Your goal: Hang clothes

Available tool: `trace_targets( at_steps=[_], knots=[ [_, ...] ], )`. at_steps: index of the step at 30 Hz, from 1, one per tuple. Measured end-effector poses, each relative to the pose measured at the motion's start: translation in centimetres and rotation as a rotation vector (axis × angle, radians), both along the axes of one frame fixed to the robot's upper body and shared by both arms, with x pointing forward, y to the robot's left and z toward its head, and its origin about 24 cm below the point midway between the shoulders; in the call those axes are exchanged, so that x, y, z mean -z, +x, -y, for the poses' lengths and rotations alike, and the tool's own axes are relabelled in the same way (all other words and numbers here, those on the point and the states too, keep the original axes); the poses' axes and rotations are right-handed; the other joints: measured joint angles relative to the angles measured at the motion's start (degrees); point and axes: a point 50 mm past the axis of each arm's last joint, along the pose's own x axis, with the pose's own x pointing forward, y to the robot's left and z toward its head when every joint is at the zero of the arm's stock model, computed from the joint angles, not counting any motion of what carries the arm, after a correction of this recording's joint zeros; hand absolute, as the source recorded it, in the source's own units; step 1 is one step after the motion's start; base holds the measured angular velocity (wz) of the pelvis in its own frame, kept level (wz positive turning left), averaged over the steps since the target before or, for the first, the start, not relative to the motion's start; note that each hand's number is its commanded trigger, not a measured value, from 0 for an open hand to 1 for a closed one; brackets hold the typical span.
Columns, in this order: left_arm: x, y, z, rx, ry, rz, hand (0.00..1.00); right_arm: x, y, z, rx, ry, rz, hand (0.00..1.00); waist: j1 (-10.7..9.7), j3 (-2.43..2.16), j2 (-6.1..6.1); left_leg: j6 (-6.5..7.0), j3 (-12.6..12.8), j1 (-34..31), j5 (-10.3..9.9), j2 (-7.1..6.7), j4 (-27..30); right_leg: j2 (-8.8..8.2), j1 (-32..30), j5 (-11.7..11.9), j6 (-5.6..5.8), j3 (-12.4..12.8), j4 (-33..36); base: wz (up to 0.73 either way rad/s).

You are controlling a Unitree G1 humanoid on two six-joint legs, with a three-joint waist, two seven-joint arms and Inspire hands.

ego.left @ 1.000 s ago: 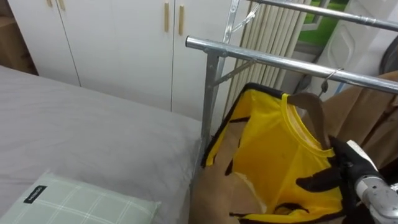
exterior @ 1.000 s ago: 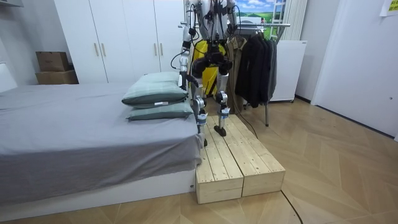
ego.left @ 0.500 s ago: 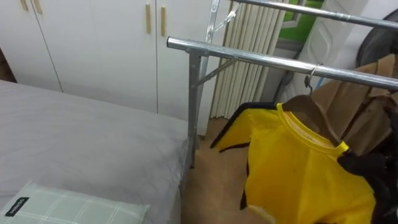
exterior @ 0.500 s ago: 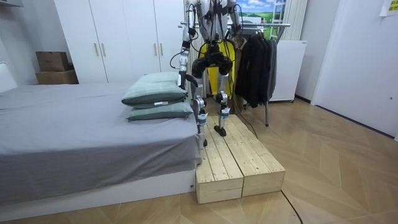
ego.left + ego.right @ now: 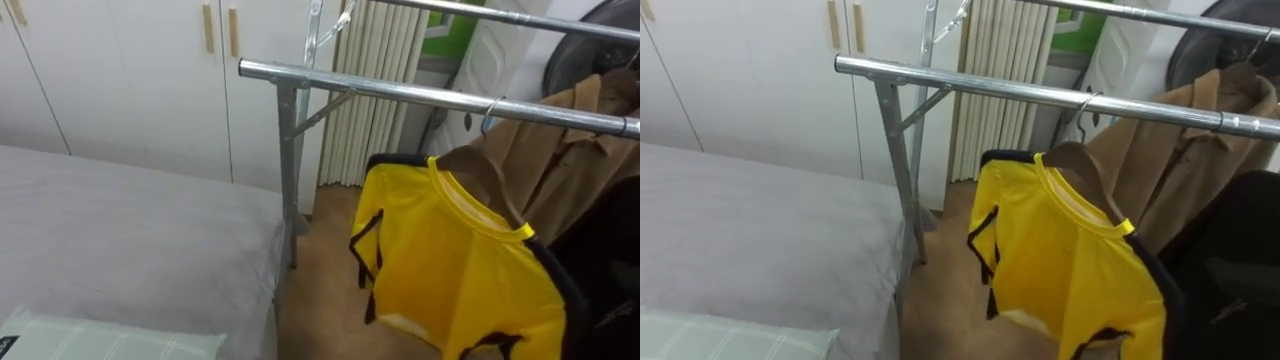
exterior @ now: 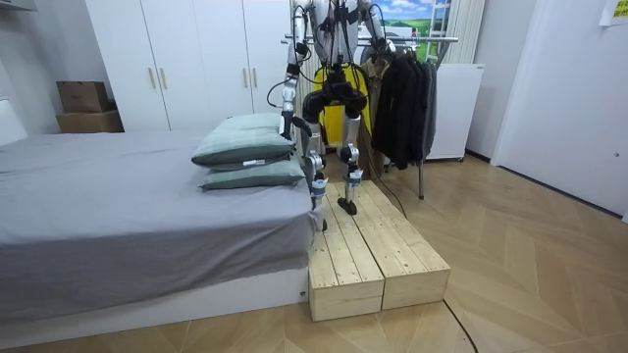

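The left hand hangs at the robot's side in the room view, below the rack and toward the bed; it is open. A dark shape at the lower right edge of the right eye view reads as the right hand. It is below the rack's near rail and just right of the shirt's shoulder. It is open but lost against dark cloth, so I cannot tell whether it touches the shirt.

The yellow shirt is on a wooden hanger whose hook is over the rack's near rail, and the garment hangs down under it (black trim runs along its sleeves). Further right on the far rail hangs a tan coat, with a black coat beside it.

Left of the rack's upright post lies the grey bed, with a pale checked pillow at the bottom edge. Behind the rack stand white wardrobe doors.

In the room view the robot stands upright on a wooden platform between the bed and the rack, facing the rack.
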Motion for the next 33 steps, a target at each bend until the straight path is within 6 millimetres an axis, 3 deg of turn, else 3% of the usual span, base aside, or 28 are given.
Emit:
trace_targets(
  at_steps=[11,16,19,25,33],
  knots=[
    [-0.1,-1.0,0.4,-0.023,-0.006,-0.015,0.0,4.3,-5.2,0.2,0.066,0.098,-0.144,0.0,-1.28,0.08,-0.16,-0.12,0.91,0.87,-0.05,0.01,-0.84,0.23,0.08,-0.27,-0.05,0.68,0.05,-0.04],
    [0.0,-1.2,0.6,-0.033,-0.011,-0.015,0.0,8.6,-8.6,-1.4,0.111,0.284,-0.242,0.0,-1.26,0.2,0.29,-0.22,1.7,0.92,-0.21,0.08,-0.9,0.35,-0.25,-0.27,-0.05,1.04,0.02,-0.07],
    [0.0,-1.3,0.8,-0.038,-0.013,-0.018,0.0,10.2,-10.0,-2.5,0.096,0.343,-0.304,0.0,-1.5,0.27,0.82,-0.22,2.32,0.67,-0.19,0.15,-1.07,0.35,-0.85,-0.16,-0.21,1.1,0.17,-0.12],
    [0.0,-1.5,1.0,-0.04,-0.02,-0.022,0.0,12.8,-11.1,-4.5,0.056,0.468,-0.368,0.0,-1.81,-0.16,1.76,-0.26,2.67,0.96,-0.23,0.14,-1.02,0.68,-0.84,-0.21,-0.23,2.23,0.5,-0.03],
    [0.1,-1.5,1.3,-0.042,-0.027,-0.021,0.0,17.4,-13.4,-8.1,-0.021,0.72,-0.525,0.0,-1.82,-0.15,2.16,-0.39,2.69,0.92,-0.33,0.1,-0.77,0.79,-0.95,-0.42,-0.25,2.83,1.22,0.0]
  ],
)
